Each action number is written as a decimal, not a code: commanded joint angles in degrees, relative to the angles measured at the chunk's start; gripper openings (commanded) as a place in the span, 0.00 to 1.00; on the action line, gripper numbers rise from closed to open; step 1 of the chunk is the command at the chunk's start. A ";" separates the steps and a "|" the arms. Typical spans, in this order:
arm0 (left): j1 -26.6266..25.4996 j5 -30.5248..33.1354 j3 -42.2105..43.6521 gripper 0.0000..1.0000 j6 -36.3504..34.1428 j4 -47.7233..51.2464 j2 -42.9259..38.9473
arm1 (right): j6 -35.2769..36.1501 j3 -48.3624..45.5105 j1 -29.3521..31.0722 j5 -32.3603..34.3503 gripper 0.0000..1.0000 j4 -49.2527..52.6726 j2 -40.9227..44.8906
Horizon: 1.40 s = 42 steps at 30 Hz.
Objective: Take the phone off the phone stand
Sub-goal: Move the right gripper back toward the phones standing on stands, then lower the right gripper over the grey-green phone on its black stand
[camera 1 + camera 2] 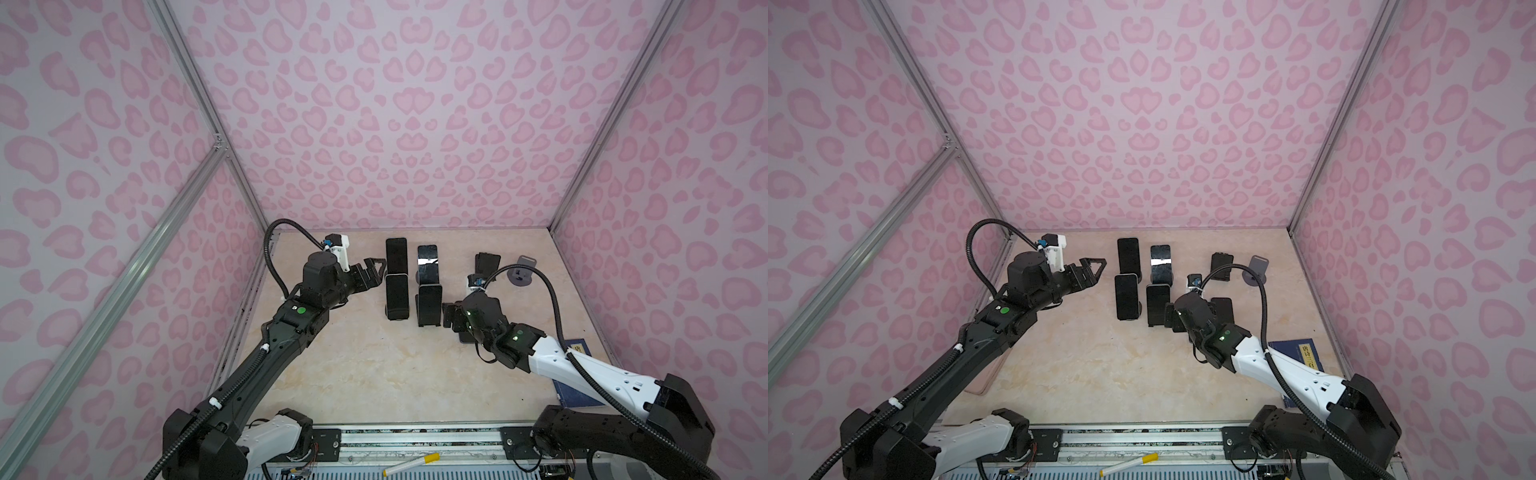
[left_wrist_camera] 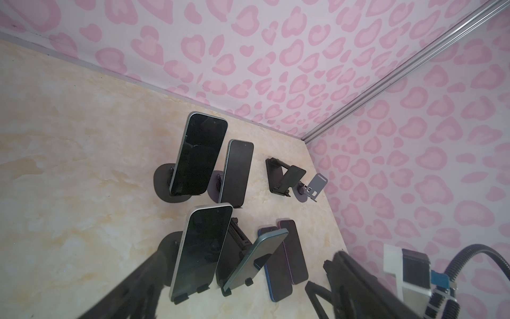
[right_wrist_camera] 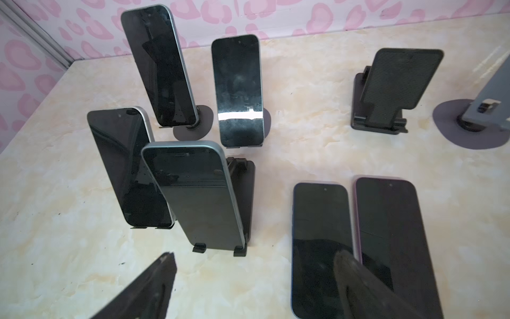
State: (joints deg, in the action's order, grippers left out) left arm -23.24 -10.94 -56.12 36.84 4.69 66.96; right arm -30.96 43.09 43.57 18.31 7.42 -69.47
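Several dark phones lean upright on stands in two rows in the middle of the table. The near right phone point(image 3: 198, 198) point(image 1: 429, 305) has a blue-grey edge and rests on a black phone stand point(image 3: 244, 193). My right gripper point(image 3: 256, 279) point(image 1: 451, 318) is open and well above the table, just in front and to the right of that phone, touching nothing. One of its fingers point(image 3: 358, 284) hangs over a blue phone point(image 3: 320, 237) lying flat. My left gripper point(image 1: 372, 272) point(image 2: 245, 292) is open and empty, left of the near left phone point(image 2: 204, 248).
A purple phone point(image 3: 392, 237) lies flat beside the blue one. An empty black stand point(image 1: 487, 262) and an empty grey stand point(image 1: 521, 270) sit at the back right. A blue book point(image 1: 1298, 353) lies under the right arm. Pink patterned walls enclose the table.
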 commanded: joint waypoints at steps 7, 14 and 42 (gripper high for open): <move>0.14 -2.43 -1.06 0.96 0.86 -0.57 2.74 | 0.20 -1.76 0.89 -1.45 0.92 -7.40 -0.99; 0.30 -2.50 -1.39 0.96 0.83 0.16 5.02 | 0.54 -5.16 0.67 1.46 0.95 -9.71 -1.01; 3.99 -7.76 -1.70 0.96 4.82 -1.52 5.62 | 8.03 5.91 0.89 -5.48 0.94 5.25 -0.91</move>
State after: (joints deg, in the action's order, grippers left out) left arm -19.79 -17.54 -57.43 40.53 4.95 72.38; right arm -24.21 50.98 44.34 9.87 10.39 -72.66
